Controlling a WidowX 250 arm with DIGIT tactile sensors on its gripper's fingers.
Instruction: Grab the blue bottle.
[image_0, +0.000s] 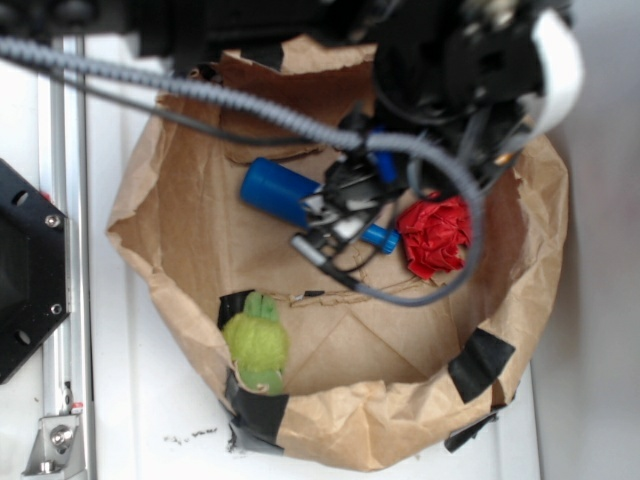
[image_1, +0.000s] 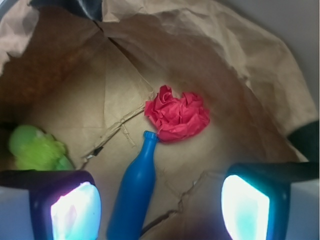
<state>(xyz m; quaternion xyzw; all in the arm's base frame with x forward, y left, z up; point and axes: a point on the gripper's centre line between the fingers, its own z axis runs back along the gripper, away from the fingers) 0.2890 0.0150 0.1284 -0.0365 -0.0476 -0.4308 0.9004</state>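
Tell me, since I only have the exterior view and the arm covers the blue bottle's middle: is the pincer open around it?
Observer: No. In the wrist view the pincer is open, but the blue bottle lies below its two pads, nearer one pad than the other.
Operator: How does the bottle lie below the pads?
Observer: Lengthwise below the gap between them, with its neck pointing away towards the red paper wad, so closing lower down should squeeze across the body.
Operator: Is anything else below the gap?
Observer: Only the brown paper bag floor. The green ball sits outside the pads, off to one side.
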